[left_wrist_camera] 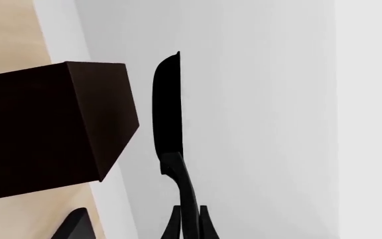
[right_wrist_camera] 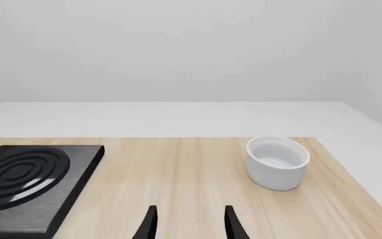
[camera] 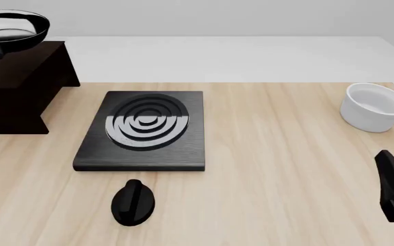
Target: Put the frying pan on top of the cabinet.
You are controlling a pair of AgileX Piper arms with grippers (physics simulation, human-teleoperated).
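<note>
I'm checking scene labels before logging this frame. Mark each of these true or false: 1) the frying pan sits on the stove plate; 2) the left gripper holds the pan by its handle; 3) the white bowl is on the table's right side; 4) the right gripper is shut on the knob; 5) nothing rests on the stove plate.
1) False. The frying pan is held up in the air above the cabinet, not on the stove plate.
2) True. The left gripper is shut on the pan's handle.
3) True. The white bowl stands at the right.
4) False. The right gripper is open and empty; the knob lies alone near the stove plate.
5) True.
</note>
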